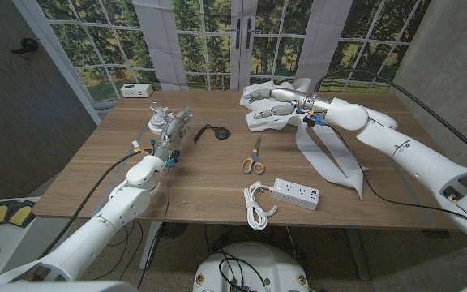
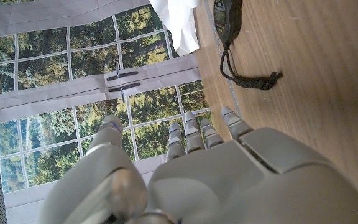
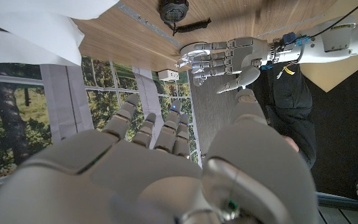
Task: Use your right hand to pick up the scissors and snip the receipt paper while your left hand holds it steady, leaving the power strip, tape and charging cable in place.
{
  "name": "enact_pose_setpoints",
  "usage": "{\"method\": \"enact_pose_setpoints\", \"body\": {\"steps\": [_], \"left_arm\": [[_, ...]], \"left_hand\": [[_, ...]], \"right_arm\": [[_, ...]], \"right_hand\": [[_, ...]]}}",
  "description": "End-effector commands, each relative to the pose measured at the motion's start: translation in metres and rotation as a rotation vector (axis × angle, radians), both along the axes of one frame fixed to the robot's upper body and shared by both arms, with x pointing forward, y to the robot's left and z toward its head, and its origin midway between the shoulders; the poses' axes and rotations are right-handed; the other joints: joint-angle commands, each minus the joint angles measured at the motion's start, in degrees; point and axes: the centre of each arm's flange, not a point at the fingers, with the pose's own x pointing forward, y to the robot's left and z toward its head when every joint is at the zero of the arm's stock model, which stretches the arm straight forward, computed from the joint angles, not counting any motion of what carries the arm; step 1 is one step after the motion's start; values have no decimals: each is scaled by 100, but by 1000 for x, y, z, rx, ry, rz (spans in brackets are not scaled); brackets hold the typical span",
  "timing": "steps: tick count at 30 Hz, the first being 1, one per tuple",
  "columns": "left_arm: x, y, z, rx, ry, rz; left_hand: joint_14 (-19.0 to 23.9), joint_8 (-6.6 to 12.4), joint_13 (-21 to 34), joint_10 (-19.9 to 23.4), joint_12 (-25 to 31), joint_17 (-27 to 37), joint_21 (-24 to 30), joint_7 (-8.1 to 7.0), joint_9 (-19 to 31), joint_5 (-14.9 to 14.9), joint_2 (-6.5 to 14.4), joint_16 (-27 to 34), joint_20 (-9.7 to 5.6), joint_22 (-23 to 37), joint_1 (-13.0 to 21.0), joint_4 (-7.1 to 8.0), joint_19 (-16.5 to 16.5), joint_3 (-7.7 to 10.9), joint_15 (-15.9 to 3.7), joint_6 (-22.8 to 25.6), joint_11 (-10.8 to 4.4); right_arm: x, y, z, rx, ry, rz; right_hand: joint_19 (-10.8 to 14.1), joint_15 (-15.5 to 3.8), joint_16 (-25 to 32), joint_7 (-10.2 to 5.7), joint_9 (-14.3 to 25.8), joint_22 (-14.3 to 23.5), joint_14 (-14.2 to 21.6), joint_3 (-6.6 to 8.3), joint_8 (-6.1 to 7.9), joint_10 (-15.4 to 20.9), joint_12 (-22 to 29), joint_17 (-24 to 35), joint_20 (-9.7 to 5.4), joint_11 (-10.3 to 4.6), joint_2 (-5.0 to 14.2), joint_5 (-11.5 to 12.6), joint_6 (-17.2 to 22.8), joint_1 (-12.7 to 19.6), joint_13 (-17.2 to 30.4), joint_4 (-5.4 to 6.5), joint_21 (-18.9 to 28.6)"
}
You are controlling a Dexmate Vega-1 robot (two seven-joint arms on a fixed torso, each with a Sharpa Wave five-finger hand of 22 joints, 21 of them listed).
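Wooden table (image 1: 209, 182): one scissors (image 1: 254, 159), one power strip (image 1: 296, 194), one receipt paper (image 1: 327, 154); left hand (image 1: 170, 126), right hand (image 1: 270, 109) fingers released.

Bare wood around scissors (image 1: 253, 159); power strip (image 1: 295, 193), cable (image 1: 257, 204) crowd near side; tape (image 1: 216, 132) beyond.

Words on the power strip (image 1: 295, 193): none that can be read, too small.
Print on the receipt paper (image 1: 323, 150): looks blank white, nothing to read.
Marks on the scissors (image 1: 254, 157): none can be seen.
White box on the table's back left corner: no letters can be made out.
Numbers or signs anywhere: none can be read.
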Motion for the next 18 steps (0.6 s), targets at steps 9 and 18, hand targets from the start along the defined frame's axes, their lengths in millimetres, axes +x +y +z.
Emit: {"method": "enact_pose_setpoints", "body": {"steps": [9,18], "left_arm": [[2,-7,-1,-4,3,1],[0,-8,-4,-14,3,6]], "left_hand": [[73,7,30,19,5,13,40,8,29,35,2,18,-16,27,13,-1,-3,-19,2,62,17],[71,3,30,28,3,13,39,5,29,35,1,16,-13,27,12,-1,-2,-23,7,63,49]], "right_arm": [[3,4,1,-37,-2,28],[5,4,2,-35,13,40]], "right_hand": [[0,-390,-27,-56,12,14,-58,59,-41,12,-60,19,-11,-72,21,1,-13,169,9,-38,13],[-12,-364,-28,-71,12,14,-62,70,-25,27,-62,20,0,-80,14,-3,38,206,11,-38,11]]}}
